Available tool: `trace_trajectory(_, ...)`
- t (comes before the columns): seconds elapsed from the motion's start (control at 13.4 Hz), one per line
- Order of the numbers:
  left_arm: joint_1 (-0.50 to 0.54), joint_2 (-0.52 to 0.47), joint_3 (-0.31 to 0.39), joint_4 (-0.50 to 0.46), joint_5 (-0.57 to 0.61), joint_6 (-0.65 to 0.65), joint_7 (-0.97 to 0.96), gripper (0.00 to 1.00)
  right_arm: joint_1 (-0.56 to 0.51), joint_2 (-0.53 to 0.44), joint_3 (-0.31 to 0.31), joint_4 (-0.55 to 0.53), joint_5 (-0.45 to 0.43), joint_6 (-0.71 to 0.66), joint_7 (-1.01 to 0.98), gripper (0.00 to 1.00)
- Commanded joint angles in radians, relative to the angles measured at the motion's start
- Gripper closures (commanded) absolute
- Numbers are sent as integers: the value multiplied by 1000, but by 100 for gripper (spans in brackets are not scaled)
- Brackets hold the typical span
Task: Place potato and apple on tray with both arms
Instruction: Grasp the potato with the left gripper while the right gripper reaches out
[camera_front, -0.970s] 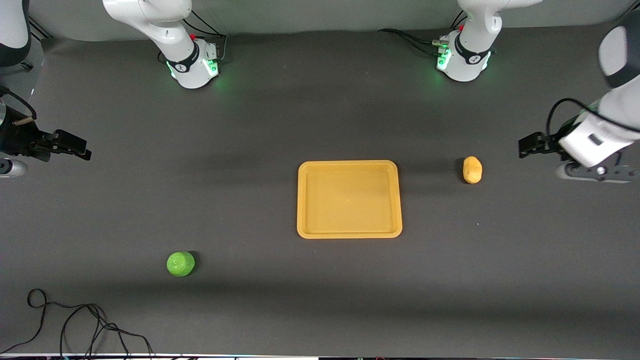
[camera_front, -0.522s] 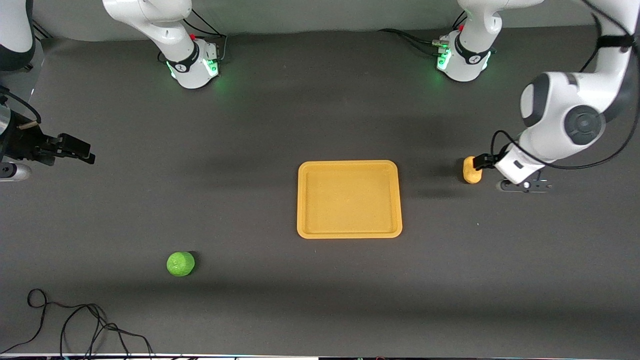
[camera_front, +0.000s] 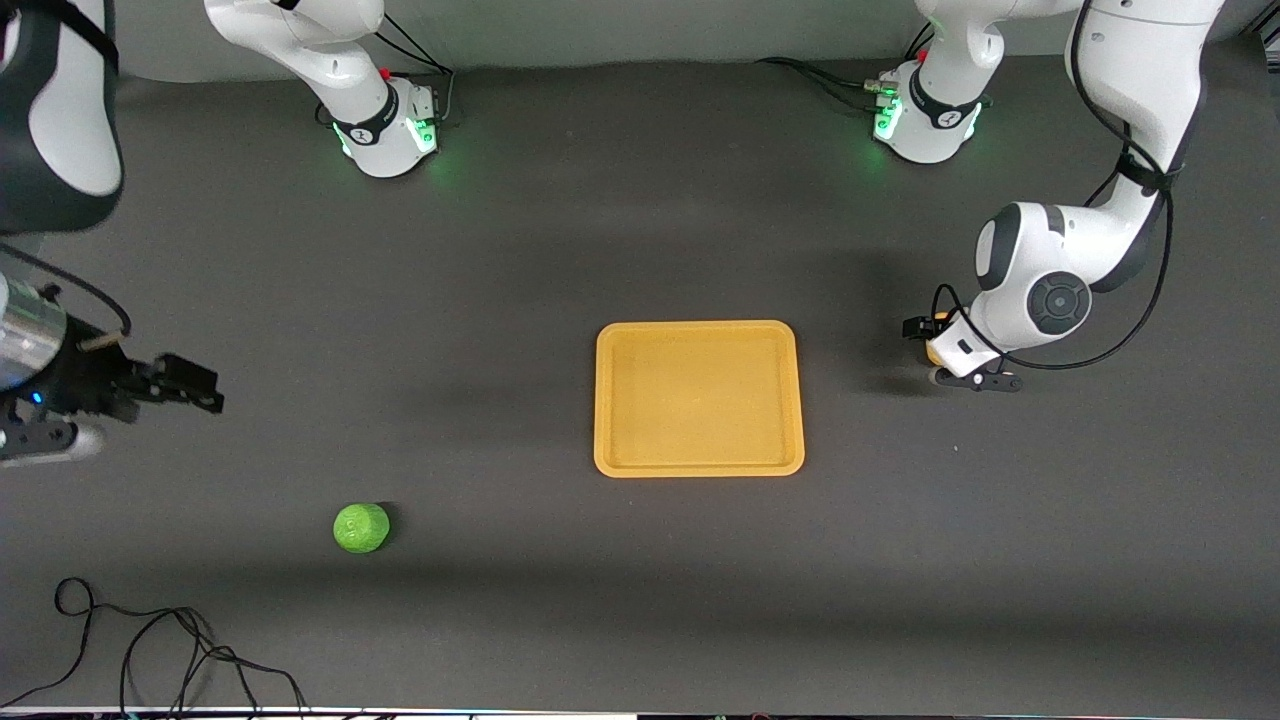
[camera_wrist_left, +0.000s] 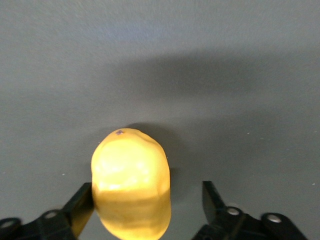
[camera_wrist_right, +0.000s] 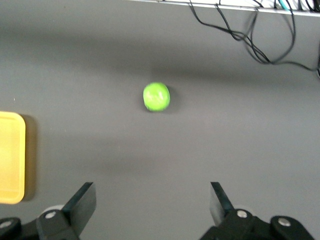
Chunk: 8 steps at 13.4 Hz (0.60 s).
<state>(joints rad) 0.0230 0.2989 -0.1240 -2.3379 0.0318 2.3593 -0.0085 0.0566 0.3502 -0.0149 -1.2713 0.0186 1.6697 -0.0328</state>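
Two pieces of produce lie on the dark grey bench (camera_front: 620, 580), well apart, with the tray (camera_front: 699, 463) between them and bare. At the right arm's end, the right hand (camera_front: 190, 386) hangs over open bench, its fingers spread wide and holding nothing. The apple (camera_front: 361, 527) sits nearer the front camera than that hand: small, bright green, roundish, with a flattish dimpled top; the right wrist view shows the apple (camera_wrist_right: 156, 96) alone on the bench, far ahead of the parted fingertips (camera_wrist_right: 84, 200). The tray is a flat mustard-yellow rectangle with rounded corners and a low rim. Toward the left arm's end, beside the tray, the left hand (camera_front: 925, 340) is down at the potato (camera_front: 934, 350), mostly hidden there. In the left wrist view the potato (camera_wrist_left: 131, 185) is a yellow-tan oval lump resting on the bench between the spread fingers (camera_wrist_left: 81, 206), close against one and clear of its partner; not gripped.
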Motion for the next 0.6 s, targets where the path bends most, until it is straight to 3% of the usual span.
trace_trajectory(0.0, -8, 0, 6, 8, 17, 1, 18, 40, -3, 99, 7, 98, 20, -18, 14, 0)
trace_trajectory(0.15, -12, -35, 3, 34, 17, -38, 2, 64, -3, 137, 7, 63, 29, 40, 16, 0)
trace_trajectory(0.3, -40, -69, 1, 112, 7, -168, -48, 82, -1, 171, 7, -5, 30, 151, 16, 0)
trace_trajectory(0.52, -153, -43, -3, 282, -18, -302, -227, 83, 2, 217, 9, -147, 32, 397, 16, 0)
